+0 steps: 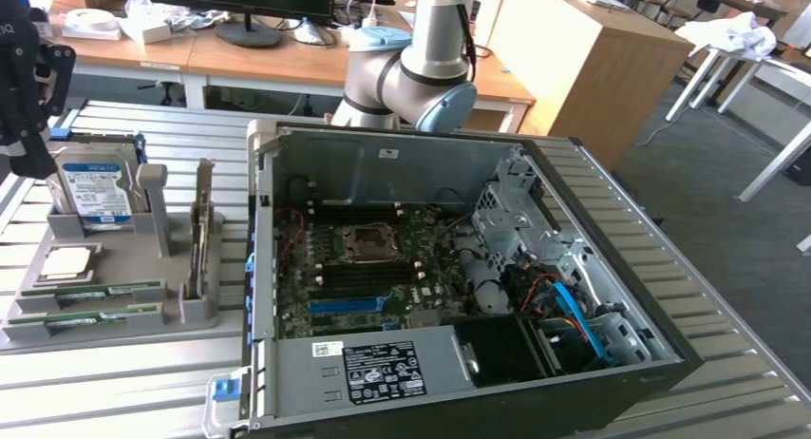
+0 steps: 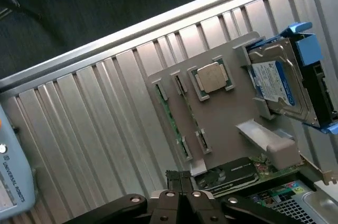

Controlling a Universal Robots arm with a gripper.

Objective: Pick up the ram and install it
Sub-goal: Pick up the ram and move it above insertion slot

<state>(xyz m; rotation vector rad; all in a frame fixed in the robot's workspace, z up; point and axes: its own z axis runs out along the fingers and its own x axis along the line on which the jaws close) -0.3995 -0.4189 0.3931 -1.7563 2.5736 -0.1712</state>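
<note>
Two green ram sticks (image 1: 93, 291) lie side by side in slots at the near end of a grey holder (image 1: 127, 258), at the exterior view's left. In the wrist view the two ram sticks show as thin green strips in the holder (image 2: 227, 113). My gripper (image 1: 26, 97) hangs above the holder's far end, at the left edge of the exterior view. In the wrist view my gripper (image 2: 181, 180) is shut with its fingers pressed together and nothing between them, well above the ram.
The holder also carries a square silver CPU (image 1: 66, 260), a hard drive (image 1: 95, 192) and an upright expansion card (image 1: 200, 235). An open computer case (image 1: 609, 230) with its motherboard (image 1: 367, 268) lies to the exterior view's right. The arm's base (image 1: 419, 78) stands behind the case.
</note>
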